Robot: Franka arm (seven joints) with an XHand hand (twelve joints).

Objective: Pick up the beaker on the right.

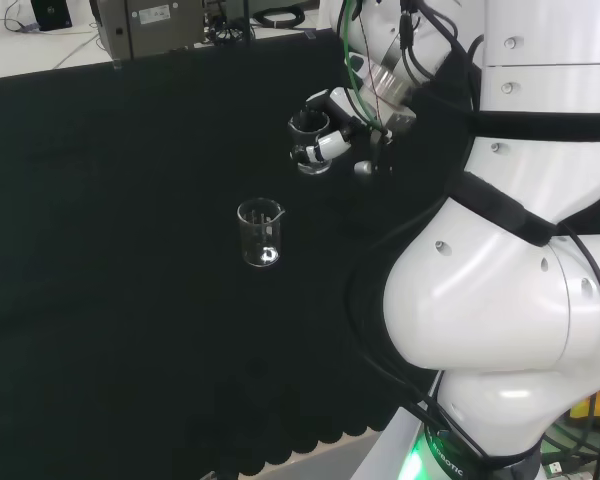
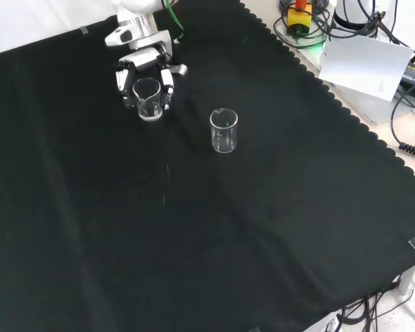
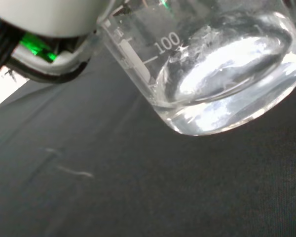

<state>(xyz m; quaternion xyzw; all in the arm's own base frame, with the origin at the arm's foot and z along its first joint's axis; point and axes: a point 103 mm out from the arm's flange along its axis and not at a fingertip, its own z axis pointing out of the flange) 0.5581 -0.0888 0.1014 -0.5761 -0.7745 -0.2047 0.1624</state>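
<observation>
The held beaker (image 1: 310, 143) sits just above the middle of the head view, right of centre, against the arm's white links; in the front view (image 2: 147, 99) it is at the upper left, close under the wrist. It is clear glass, upright or nearly so, and holds a little clear liquid. In the wrist view (image 3: 212, 74) its thick rounded base appears to hang clear of the cloth (image 3: 138, 187), so I would judge it already lifted a little, though I cannot be sure from the other two angles.

A small glass vessel like this should be light and stiff, but smooth-walled, so apt to slip, and it would break if dropped. The sensible hold is round the straight wall at mid-height, below the lip, which is about where it is being held.

The hand (image 1: 330, 140) has its black and white fingers (image 2: 167, 81) curled round the beaker from both sides, clasping it. The wrist comes down from the top of the front view, fingers pointing downward.

A second beaker (image 2: 223, 130) stands alone near the middle of the front view, apart from the hand and untouched.
</observation>
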